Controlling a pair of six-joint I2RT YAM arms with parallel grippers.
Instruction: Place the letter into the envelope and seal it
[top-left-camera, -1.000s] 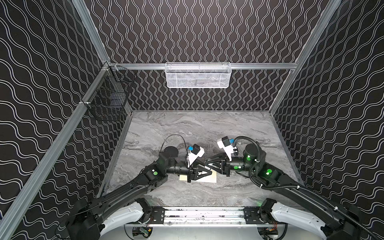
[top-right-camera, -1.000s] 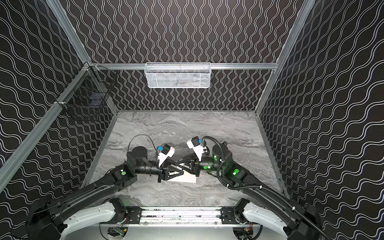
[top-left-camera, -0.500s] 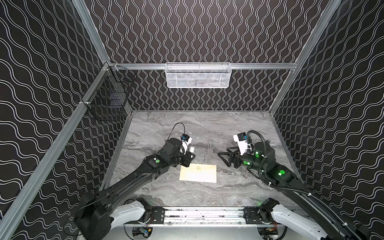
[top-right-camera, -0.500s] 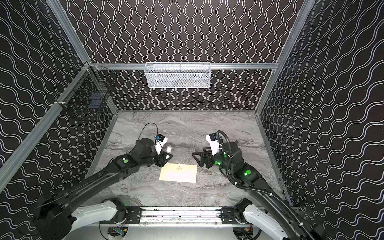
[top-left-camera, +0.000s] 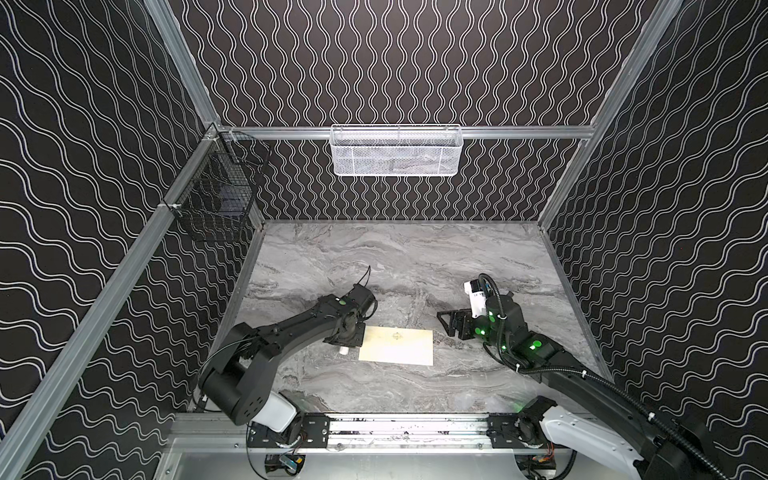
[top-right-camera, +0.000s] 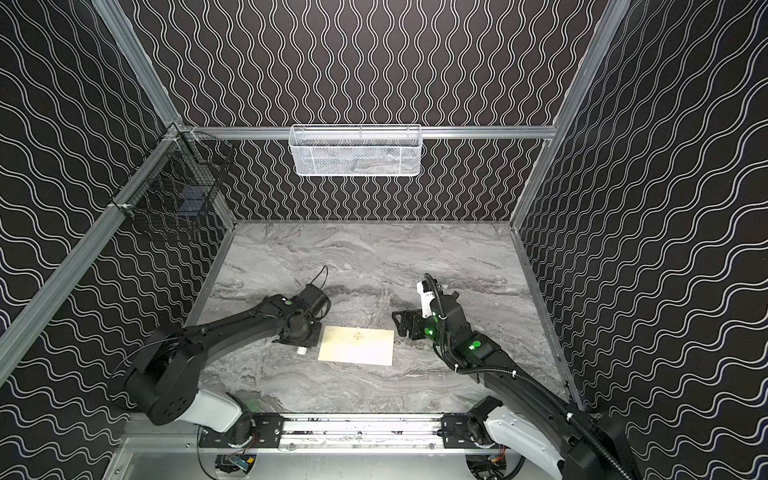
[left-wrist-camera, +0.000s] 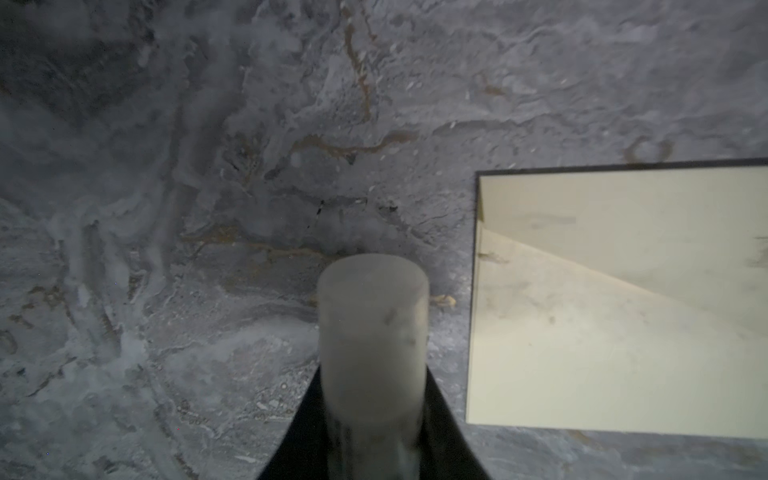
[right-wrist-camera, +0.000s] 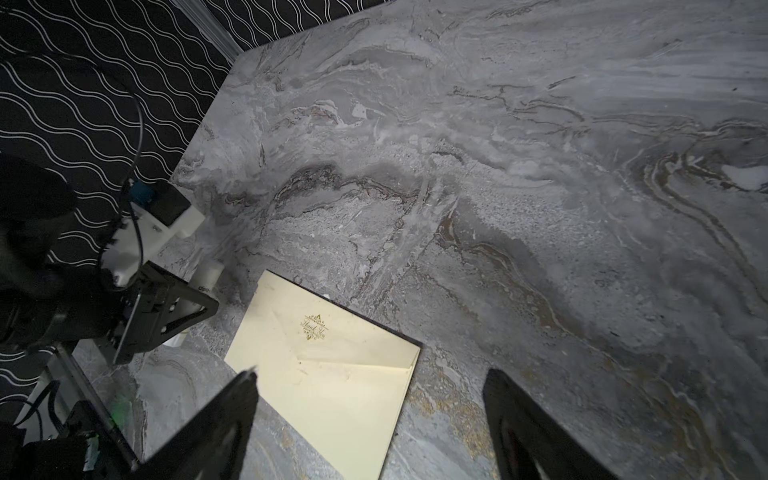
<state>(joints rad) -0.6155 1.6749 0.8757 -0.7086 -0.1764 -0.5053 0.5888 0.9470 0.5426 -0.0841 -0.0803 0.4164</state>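
Now, left fingers (left-wrist-camera: 297, 440): clamped on the white stick (left-wrist-camera: 373, 324), which lies sideways across them.
Left gripper (top-left-camera: 348, 340): just beside the envelope (top-left-camera: 397, 345), at its left short edge.
Right fingers (right-wrist-camera: 208, 432): spread wide, holding nothing.
Right gripper (top-left-camera: 449, 324): clear of the envelope, just off its right end.
Envelope: flat on the table between both grippers, flap folded down, gold mark up.
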